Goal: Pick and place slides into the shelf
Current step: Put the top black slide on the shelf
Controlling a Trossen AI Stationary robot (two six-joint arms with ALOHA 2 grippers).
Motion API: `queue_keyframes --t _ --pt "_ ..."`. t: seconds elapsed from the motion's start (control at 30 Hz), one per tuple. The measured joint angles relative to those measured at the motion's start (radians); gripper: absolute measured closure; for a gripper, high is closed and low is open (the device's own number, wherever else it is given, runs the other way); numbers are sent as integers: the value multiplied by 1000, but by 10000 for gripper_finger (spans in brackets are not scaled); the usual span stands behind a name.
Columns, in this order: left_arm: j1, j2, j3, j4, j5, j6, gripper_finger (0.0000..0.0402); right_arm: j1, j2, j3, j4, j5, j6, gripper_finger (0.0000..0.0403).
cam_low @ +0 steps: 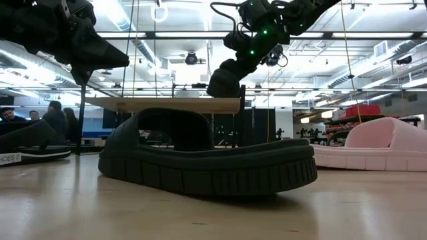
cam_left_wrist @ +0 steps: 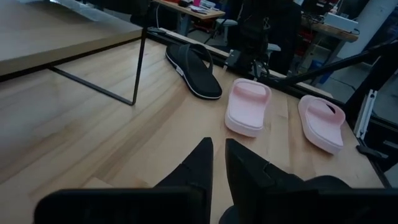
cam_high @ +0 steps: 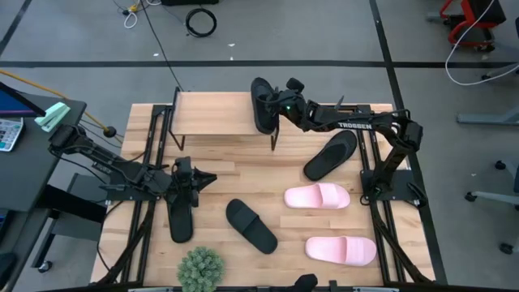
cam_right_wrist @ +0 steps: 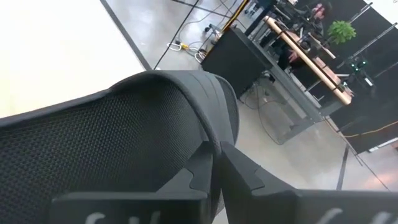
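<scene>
While the right tool (cam_high: 274, 107) grips a wide-strapped black slide (cam_high: 262, 104) at the shelf's (cam_high: 212, 113) right end, over its top board, the left tool (cam_high: 193, 180), fingers nearly together and holding nothing, hovers over the surface (cam_high: 243, 180) before the shelf, above a thinner black slide (cam_high: 181, 217).

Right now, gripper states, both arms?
Left gripper: shut, empty, above a thin black slide on the table.
Right gripper: shut on a wide-strap black slide, held over the right end of the shelf.
</scene>
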Motion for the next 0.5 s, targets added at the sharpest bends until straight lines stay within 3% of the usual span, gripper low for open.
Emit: queue_keyframes --t 0.5 --pt "0 0 0 0 0 0 354 -1 0 0 -11 0 60 250"
